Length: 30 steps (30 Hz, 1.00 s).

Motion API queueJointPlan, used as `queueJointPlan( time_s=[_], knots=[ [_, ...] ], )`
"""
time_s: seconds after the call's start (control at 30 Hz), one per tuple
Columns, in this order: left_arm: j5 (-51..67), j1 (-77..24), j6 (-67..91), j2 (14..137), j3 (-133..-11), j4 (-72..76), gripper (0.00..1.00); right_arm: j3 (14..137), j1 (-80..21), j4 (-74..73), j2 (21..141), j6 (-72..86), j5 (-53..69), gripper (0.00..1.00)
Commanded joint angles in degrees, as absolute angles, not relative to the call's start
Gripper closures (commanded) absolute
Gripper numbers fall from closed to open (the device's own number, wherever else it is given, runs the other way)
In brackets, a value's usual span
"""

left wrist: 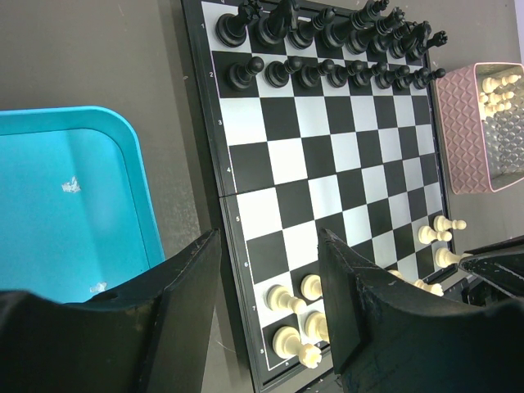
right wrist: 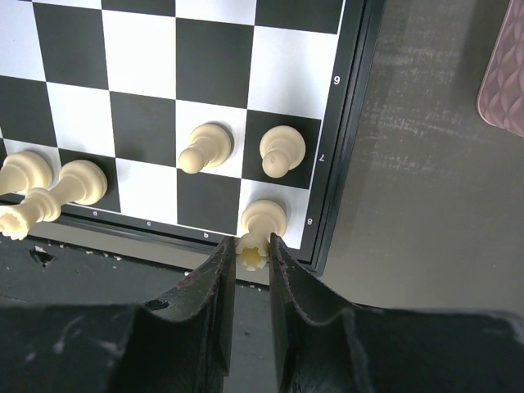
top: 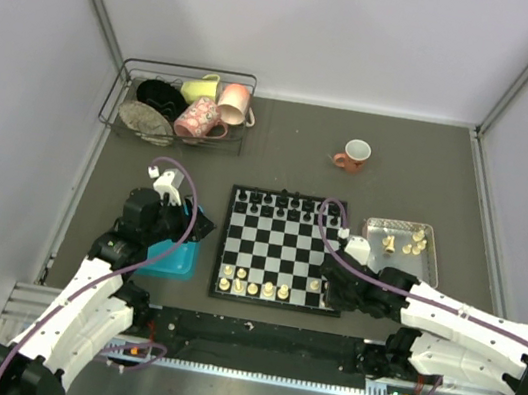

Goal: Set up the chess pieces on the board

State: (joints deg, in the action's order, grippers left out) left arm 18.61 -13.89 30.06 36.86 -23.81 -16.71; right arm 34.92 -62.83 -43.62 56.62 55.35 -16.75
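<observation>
My right gripper pinches the cream rook, standing on the board corner square at bottom centre; left gripper is spread, farther away.

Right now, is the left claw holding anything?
No, the left gripper is open, its fingers wide apart with only the board, some cream pieces and the table showing between them.
</observation>
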Motion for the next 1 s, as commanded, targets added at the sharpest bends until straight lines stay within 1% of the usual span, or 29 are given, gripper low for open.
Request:
queueJointPlan(
  time_s=[0.0,0.07,0.1,0.13,0.17,0.27,0.37,0.53,0.6,0.77,0.8,0.87,0.9,0.97],
  knots=[
    [19.2,-13.6,29.5,36.0,-23.6,-14.5,0.44,34.2,-63.4,-42.5,56.2,56.0,-18.7,0.8],
    [19.1,-13.6,29.5,35.9,-23.6,-14.5,0.44,34.3,-63.4,-42.7,56.1,56.1,-18.7,0.79],
    [19.1,-13.6,29.5,35.9,-23.6,-14.4,0.44,34.3,-63.4,-42.5,56.1,56.1,-18.7,0.73],
    [19.2,-13.6,29.5,36.0,-23.6,-14.4,0.44,34.3,-63.4,-42.5,55.8,56.1,-18.6,0.71],
    [19.0,-13.6,29.5,35.9,-23.6,-14.4,0.44,34.4,-63.4,-42.5,55.6,56.1,-18.6,0.66],
    [19.0,-13.6,29.5,35.9,-23.6,-14.4,0.44,34.6,-63.4,-42.5,54.9,55.8,-18.4,0.59],
    [18.9,-13.6,29.6,35.9,-23.6,-14.5,0.44,35.0,-63.4,-42.5,53.9,55.6,-18.3,0.55],
    [18.9,-13.7,29.6,35.9,-23.7,-14.6,0.44,37.3,-63.4,-43.0,52.3,54.1,-18.4,0.54],
    [19.0,-13.6,29.6,35.9,-23.7,-14.5,0.44,38.6,-61.9,-43.5,51.1,53.6,-18.2,0.53],
    [19.0,-13.6,29.4,35.9,-24.2,-15.0,0.44,44.4,-51.8,-44.2,49.6,46.2,-16.4,0.53],
    [19.0,-13.6,29.4,35.9,-24.2,-15.0,0.44,45.2,-46.4,-44.3,49.7,44.7,-15.2,0.53],
    [18.9,-13.6,29.4,35.9,-24.2,-15.1,0.44,47.3,-39.8,-44.1,50.5,40.4,-13.6,0.52],
    [18.8,-13.6,29.5,35.9,-24.1,-15.0,0.44,47.9,-34.1,-44.1,51.1,39.0,-12.4,0.52],
    [18.9,-13.6,29.5,36.1,-24.1,-14.9,0.44,48.5,-27.6,-42.1,53.3,35.6,-10.7,0.52]
  ],
)
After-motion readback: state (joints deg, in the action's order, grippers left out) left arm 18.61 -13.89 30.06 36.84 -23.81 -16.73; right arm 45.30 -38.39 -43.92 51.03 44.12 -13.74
